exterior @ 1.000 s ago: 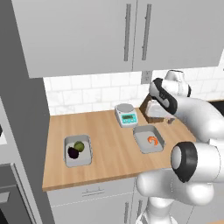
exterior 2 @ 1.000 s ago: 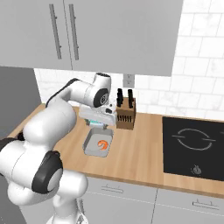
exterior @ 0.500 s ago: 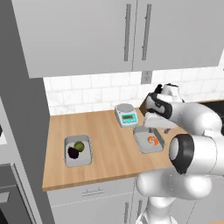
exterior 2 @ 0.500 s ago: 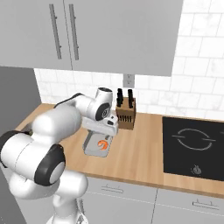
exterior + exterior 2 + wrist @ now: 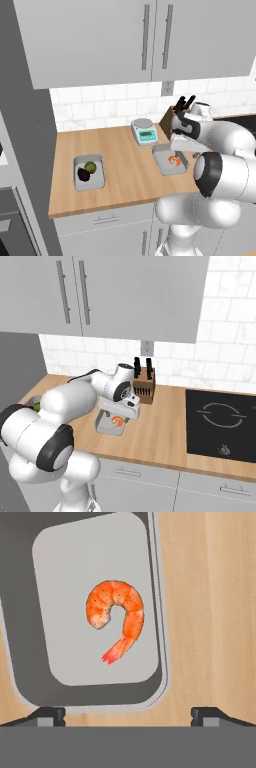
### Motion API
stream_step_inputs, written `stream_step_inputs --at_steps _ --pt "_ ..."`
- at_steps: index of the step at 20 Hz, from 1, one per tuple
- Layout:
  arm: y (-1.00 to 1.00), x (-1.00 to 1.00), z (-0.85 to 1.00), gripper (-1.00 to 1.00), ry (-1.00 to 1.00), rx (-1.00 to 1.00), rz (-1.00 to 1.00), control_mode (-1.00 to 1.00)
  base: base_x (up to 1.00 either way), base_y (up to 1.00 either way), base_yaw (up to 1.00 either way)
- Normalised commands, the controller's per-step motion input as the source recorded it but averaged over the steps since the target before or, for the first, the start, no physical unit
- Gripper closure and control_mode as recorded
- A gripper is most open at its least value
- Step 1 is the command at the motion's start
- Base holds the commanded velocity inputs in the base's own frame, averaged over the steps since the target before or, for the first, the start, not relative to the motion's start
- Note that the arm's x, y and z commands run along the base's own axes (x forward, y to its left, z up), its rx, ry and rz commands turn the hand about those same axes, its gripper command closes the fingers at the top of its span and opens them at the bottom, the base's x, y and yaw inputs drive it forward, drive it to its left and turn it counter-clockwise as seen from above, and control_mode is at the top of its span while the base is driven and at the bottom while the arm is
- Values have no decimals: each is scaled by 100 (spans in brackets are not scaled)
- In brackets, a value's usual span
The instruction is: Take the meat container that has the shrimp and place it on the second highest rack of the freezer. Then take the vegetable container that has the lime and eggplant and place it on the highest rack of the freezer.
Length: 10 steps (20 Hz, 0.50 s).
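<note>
The meat container (image 5: 163,165) is a grey tray on the wooden counter, and a curled orange shrimp (image 5: 174,160) lies in it. My gripper (image 5: 178,148) hangs open just above its far end. In the hand view the shrimp (image 5: 116,613) lies inside the container (image 5: 161,643), and my gripper (image 5: 129,714) straddles one short end with its jaws wide apart and nothing between them. From the right, my gripper (image 5: 121,412) sits low over the container (image 5: 104,426). The vegetable container (image 5: 99,178), at the counter's left, holds the lime (image 5: 90,166) and the eggplant (image 5: 83,174). The freezer and its racks are out of view.
A small kitchen scale (image 5: 144,131) stands at the back of the counter, left of my hand. A knife block (image 5: 143,387) stands right behind the hand. A black cooktop (image 5: 222,416) is set into the counter to the right. Wall cabinets (image 5: 150,40) hang overhead.
My hand has come down and toward the counter's front, from beside the knife block to just over the shrimp container. The jaws stayed open and both containers stayed put.
</note>
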Motion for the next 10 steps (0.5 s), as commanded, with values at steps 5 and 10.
stream_step_inputs --at_steps 5,10 --pt "0 0 -36 -100 0 0 -2 -100 0 0 0" --pt "0 3 -49 -100 0 0 -2 -100 0 0 0"
